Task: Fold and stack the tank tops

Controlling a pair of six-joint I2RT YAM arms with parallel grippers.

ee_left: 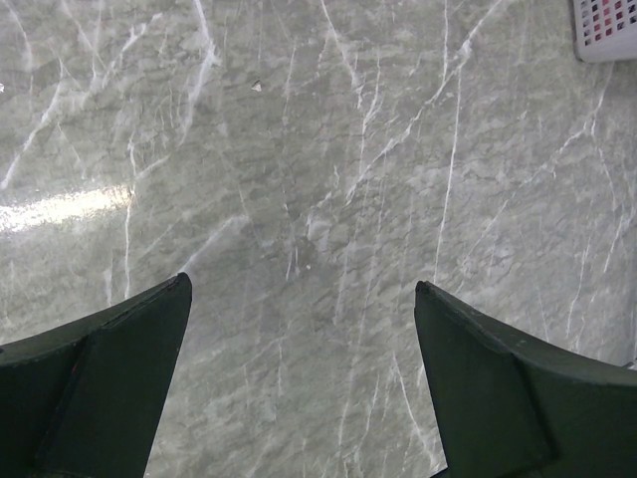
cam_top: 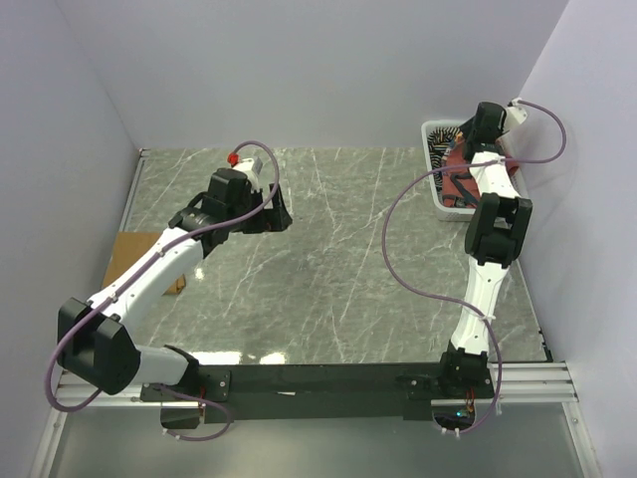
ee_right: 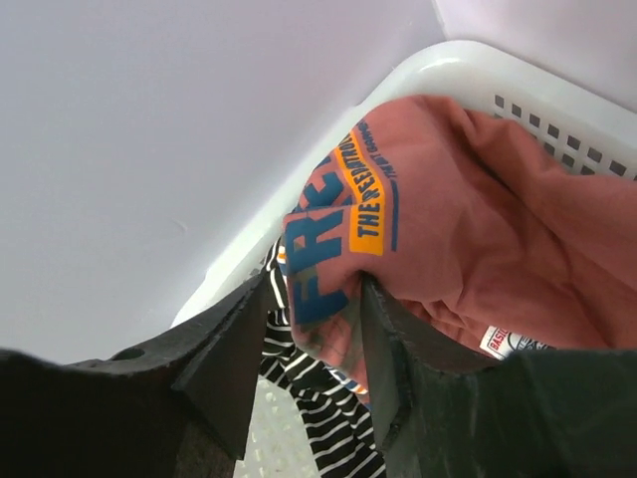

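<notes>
Dark fingers of the right gripper (ee_right: 317, 299) fill the bottom of the right wrist view, closing on a bunched fold of the brick-red top (ee_right: 468, 219), right at its blue and orange chest lettering. That top lies heaped in the white basket (ee_right: 468, 60). The striped top (ee_right: 318, 398) is under it at 6 o'clock, touching its lower edge and running beneath the fingers.

From above, the basket (cam_top: 435, 134) sits at 2 o'clock on the marble table (cam_top: 338, 249), hard against the far right corner of the walls. A tan flat shape (cam_top: 129, 254) lies at 9 o'clock, partly under the left arm. I cannot tell whether it is the third top.

The left gripper (ee_left: 299, 289) is released, with its jaws wide apart. It hangs over bare marble at roughly 10 o'clock from the table's middle, well apart from the basket.

This looks like the first pull, with nothing yet folded or stacked. Several things could go wrong:
- **Striped top dragged along:** it is pressed against the red one near the pinch, so a lift may bring it out too and drop it in a tangle.
- **Grip slipping:** the hold will be on one loose fold, which may slide free once the cloth's weight comes on.
- **Basket shifting:** a hem snagging the mesh wall could tilt or shift the light basket.
- **Top landing balled up:** held by the chest, the top may drop in a bunch, which makes spreading it harder.
</notes>
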